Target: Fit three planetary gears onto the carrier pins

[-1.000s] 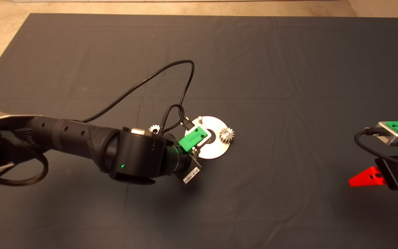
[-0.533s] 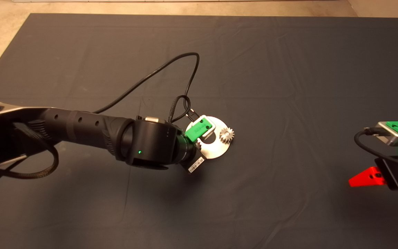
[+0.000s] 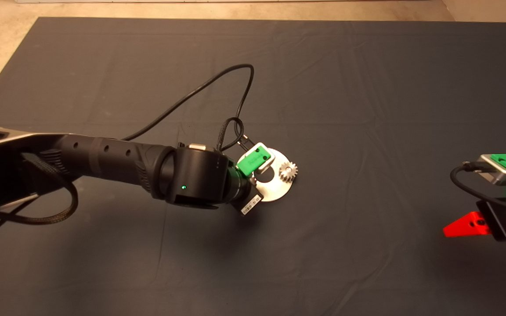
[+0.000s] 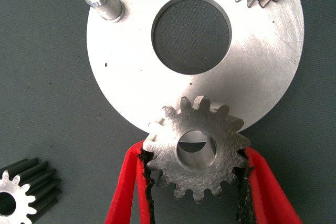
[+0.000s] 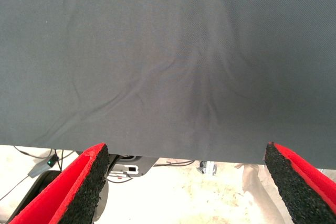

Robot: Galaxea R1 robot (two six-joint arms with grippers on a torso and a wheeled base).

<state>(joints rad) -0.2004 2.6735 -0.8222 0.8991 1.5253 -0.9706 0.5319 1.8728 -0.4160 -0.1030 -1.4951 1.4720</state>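
L gripper [image 4: 195, 182] pinched a gear [image 4: 195, 148] over the disc [image 4: 262, 66] rim.
R gripper [image 5: 186, 187] spread wide, parked well away from disc.

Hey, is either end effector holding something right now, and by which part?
The left end effector holds a planetary gear, its pads pinching opposite toothed sides. The right end effector is open and holds nothing.

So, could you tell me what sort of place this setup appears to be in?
Probably a robotics lab or test bench, not a factory line. A dark cloth lies over a table top, bare but for a carrier disc and loose planetary gears, and the right wrist view shows trailing cables beyond the cloth's edge.
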